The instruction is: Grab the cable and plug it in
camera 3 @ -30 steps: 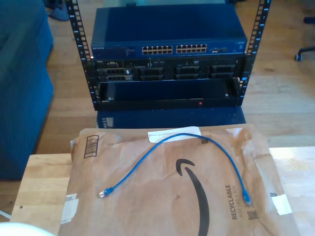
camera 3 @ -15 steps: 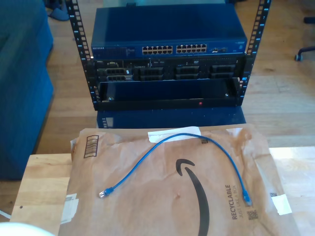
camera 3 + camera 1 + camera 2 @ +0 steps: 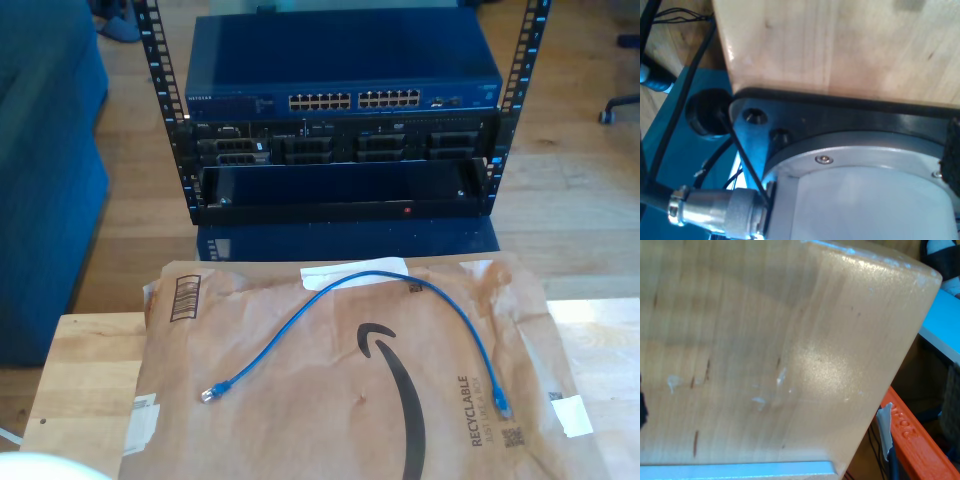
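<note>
Blue cable (image 3: 499, 400) lies arched on the paper mailer (image 3: 300, 420) — unmoved since before

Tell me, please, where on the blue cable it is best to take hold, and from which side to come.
Probably just behind the plug at the exterior view's left end of the blue cable. It lies flat on the brown paper mailer with open paper around it, so coming from straight above, fingers across the cable, looks easiest.
</note>
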Robot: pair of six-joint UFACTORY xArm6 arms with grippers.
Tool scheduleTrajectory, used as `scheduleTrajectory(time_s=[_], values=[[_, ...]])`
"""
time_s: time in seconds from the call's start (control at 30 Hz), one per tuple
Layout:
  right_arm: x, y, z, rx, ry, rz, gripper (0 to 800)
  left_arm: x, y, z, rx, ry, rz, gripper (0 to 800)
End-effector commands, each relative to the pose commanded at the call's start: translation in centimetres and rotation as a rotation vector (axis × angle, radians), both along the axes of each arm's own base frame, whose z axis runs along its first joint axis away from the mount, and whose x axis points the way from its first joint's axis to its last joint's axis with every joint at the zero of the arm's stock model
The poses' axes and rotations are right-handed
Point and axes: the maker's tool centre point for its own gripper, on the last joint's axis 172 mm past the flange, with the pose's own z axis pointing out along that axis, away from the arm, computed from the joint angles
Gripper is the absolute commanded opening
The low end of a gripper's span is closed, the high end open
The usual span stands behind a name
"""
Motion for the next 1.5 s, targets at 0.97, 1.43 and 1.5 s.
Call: scheduleTrajectory(time_s=[0.97,1.43,1.5], values=[[1.4,-1.0,1.2,-0.037,-0.054,-0.065,798,-0.1,-0.2,0.1,-0.012,0.001,-0.003,798],[5.1,-6.3,9.8,-0.147,-0.126,-0.310,798,-0.3,4.1,7.8,-0.025,0.017,0.038,798],[7.4,-7.0,11.1,-0.183,-0.151,-0.330,798,1.1,5.4,8.8,0.000,-0.015,0.051,798]])
